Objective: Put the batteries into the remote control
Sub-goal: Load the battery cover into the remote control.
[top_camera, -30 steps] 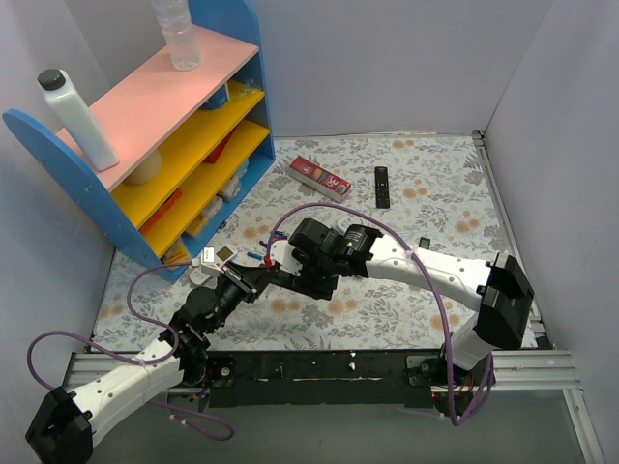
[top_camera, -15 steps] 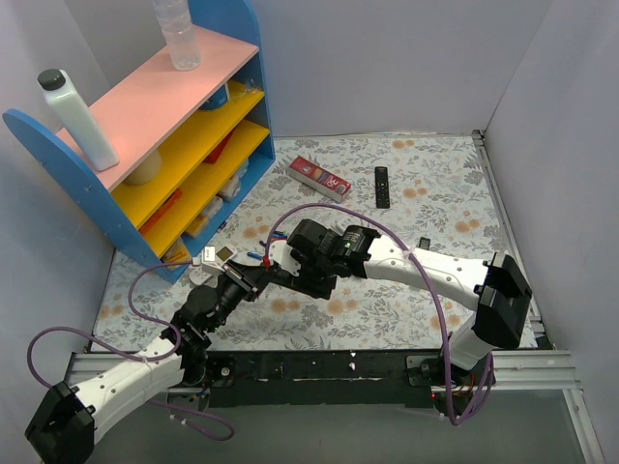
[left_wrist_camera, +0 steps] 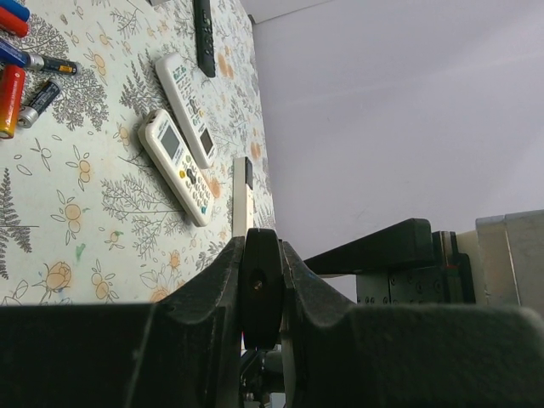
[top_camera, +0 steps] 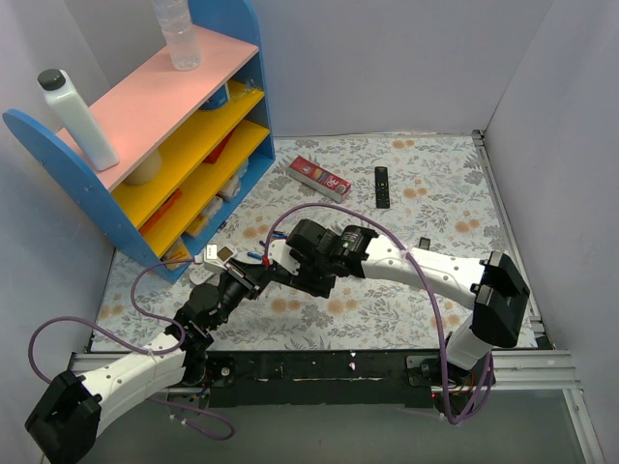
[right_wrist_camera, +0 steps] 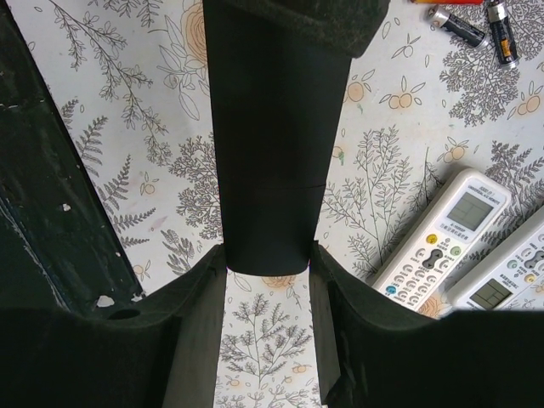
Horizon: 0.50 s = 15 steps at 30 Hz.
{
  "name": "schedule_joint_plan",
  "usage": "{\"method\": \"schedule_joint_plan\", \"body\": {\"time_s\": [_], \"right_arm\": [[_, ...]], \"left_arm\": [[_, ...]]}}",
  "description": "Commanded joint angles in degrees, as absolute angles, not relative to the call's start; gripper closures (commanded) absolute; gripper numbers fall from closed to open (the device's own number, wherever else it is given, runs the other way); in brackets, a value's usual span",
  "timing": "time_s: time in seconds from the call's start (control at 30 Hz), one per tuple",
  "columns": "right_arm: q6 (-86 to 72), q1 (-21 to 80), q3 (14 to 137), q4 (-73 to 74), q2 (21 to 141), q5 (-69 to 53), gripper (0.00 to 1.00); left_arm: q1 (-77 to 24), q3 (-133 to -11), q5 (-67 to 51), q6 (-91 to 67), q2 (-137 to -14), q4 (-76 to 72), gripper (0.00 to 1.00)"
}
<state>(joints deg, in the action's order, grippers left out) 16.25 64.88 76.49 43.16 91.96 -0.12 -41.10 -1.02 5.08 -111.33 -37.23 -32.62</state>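
Observation:
A black bar-shaped object [right_wrist_camera: 270,127] hangs above the mat between both arms. My right gripper [right_wrist_camera: 268,255] is shut across its width at one end. My left gripper [left_wrist_camera: 259,242] is shut on its broad faces, so there I see it end-on [left_wrist_camera: 259,280]. From above, the left gripper [top_camera: 250,278] and right gripper [top_camera: 285,263] nearly meet. The slim silver-white remote control [left_wrist_camera: 241,204] lies on the mat beyond the left fingers. Several batteries [left_wrist_camera: 34,81] lie loose at the upper left; two dark ones [right_wrist_camera: 476,27] also show in the right wrist view.
Two wider white remotes [left_wrist_camera: 183,144] with button pads lie side by side, also seen as white remotes [right_wrist_camera: 442,246]. A black remote [top_camera: 382,186] and a red box [top_camera: 320,177] lie at the back. A blue shelf unit [top_camera: 155,145] stands at the left.
The left arm has shifted very slightly. Both grips on the black bar stay as they were.

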Motion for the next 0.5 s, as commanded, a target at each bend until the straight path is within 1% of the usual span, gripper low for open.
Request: {"method": "schedule_joint_plan", "body": {"time_s": [0.0, 0.13, 0.2, 0.23, 0.27, 0.3, 0.47], "right_arm": [[15.21, 65.57, 78.58, 27.42, 92.90, -3.52, 0.61], [13.63, 65.57, 75.77, 25.75, 90.53, -3.69, 0.45], [13.19, 65.57, 74.27, 25.05, 89.04, -3.69, 0.41], [12.92, 65.65, 73.83, 24.70, 88.60, -3.52, 0.37], [12.48, 65.57, 73.22, 24.00, 87.90, -3.52, 0.36], [12.31, 65.57, 72.86, 23.65, 87.63, -3.52, 0.31], [11.69, 65.57, 72.77, 21.89, 87.36, -1.67, 0.30]], "left_arm": [[-43.42, 5.54, -1.32, -119.18, -35.78, -41.14, 1.00], [-43.42, 5.10, 3.16, -116.55, -31.12, -31.41, 1.00], [-43.42, 4.75, 5.70, -114.97, -27.87, -27.53, 1.00], [-43.42, 4.57, 6.58, -114.35, -27.08, -24.55, 1.00], [-43.33, 4.48, 7.03, -113.91, -25.85, -23.22, 1.00], [-43.33, 4.13, 7.64, -113.30, -25.49, -21.90, 1.00], [-43.33, 3.08, 7.38, -112.15, -26.10, -21.00, 1.00]]}}
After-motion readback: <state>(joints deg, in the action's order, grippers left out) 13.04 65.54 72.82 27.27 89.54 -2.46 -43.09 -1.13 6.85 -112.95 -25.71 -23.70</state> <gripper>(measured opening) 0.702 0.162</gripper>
